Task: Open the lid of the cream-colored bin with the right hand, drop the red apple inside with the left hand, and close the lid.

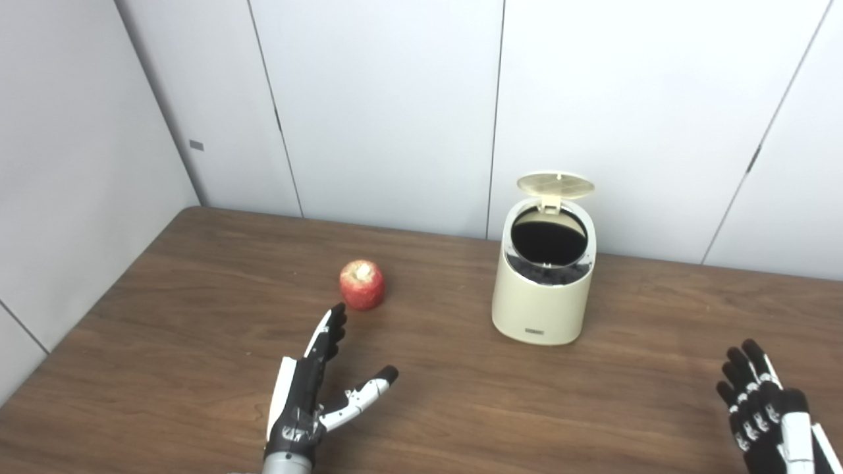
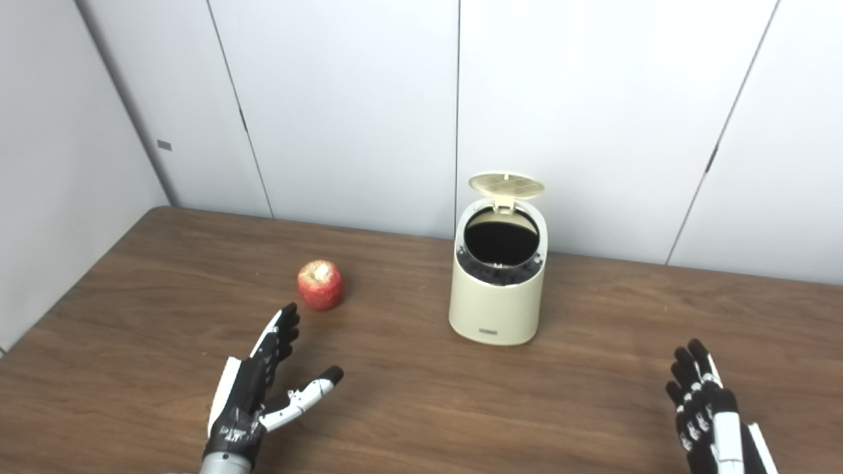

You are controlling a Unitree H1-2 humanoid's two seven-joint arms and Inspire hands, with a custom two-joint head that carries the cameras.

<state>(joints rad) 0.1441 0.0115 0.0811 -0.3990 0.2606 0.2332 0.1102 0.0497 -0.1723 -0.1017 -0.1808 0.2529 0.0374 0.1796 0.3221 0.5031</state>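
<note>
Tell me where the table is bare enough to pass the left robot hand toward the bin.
Bare wood runs between the left robot hand and the bin, right of the apple. The stretch from bin to right robot hand is bare too. Only the apple, just beyond the fingertips, crowds things.

Cream bin upright, lid flipped open at back; red apple on tabletop, left of bin.

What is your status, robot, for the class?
Left robot hand open, short of red apple. Right robot hand open, holding nothing. Bin lid up. Nothing between apple and bin.
</note>
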